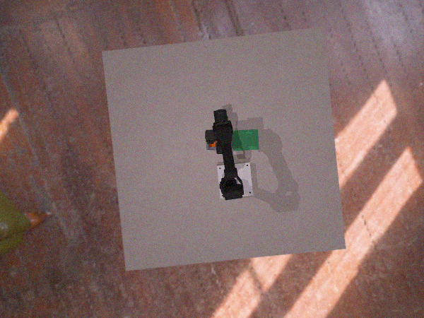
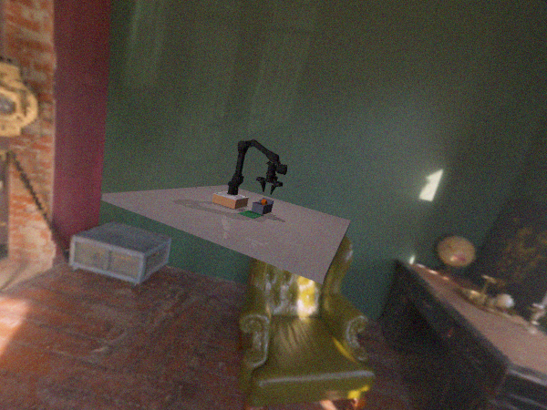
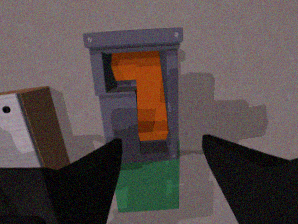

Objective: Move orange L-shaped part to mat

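The orange L-shaped part (image 1: pixel 212 144) (image 2: pixel 264 200) (image 3: pixel 151 95) lies tipped in the pocket of the grey tray (image 2: pixel 263 209) (image 3: pixel 132 40). In the wrist view its L-shaped end is low at the top of the pocket. Its straight end is raised, on the side toward the green mat (image 1: pixel 250 139) (image 2: pixel 249 214) (image 3: pixel 149 189). My gripper (image 2: pixel 268 192) (image 3: pixel 162 142) is open and empty, pointing down above the tray. In the wrist view the fingertips stand wide on either side of the raised end, well above it. The arm hides much of the tray in the top view.
The robot's base block (image 1: pixel 246 184) (image 2: pixel 230 200) (image 3: pixel 36 125) stands close beside the tray. The mat adjoins the tray's end by the part's raised end. The tray has a raised rim at its far end in the wrist view. The arm's shadow falls across the table (image 1: pixel 159 212).
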`<state>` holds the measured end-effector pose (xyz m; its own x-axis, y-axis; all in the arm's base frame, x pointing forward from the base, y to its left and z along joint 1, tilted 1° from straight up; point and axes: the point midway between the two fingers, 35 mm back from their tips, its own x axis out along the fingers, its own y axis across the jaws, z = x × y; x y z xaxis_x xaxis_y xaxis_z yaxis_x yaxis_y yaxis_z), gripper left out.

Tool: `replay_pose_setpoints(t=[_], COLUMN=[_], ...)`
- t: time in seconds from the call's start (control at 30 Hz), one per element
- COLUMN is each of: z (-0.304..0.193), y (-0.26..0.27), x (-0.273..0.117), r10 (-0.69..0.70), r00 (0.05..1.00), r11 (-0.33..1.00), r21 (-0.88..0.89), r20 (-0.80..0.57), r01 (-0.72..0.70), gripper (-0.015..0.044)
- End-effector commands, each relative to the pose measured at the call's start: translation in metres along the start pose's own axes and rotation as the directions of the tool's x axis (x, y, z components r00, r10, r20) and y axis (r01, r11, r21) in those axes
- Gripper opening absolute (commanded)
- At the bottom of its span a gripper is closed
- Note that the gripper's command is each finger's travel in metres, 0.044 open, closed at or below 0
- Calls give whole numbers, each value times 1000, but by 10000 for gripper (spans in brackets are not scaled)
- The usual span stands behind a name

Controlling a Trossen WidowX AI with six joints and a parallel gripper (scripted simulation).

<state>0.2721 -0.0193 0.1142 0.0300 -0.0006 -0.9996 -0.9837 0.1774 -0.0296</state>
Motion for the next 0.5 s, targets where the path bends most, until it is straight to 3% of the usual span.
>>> replay_pose_setpoints(t=[0.0,0.47], z=[-1,-2], y=[2,2], x=[13,39], r10=[9,9], r00=[1000,1000], r11=[1000,1000], r21=[-18,-18], r20=[-5,-5], r01=[-9,-10], gripper=[280,280])
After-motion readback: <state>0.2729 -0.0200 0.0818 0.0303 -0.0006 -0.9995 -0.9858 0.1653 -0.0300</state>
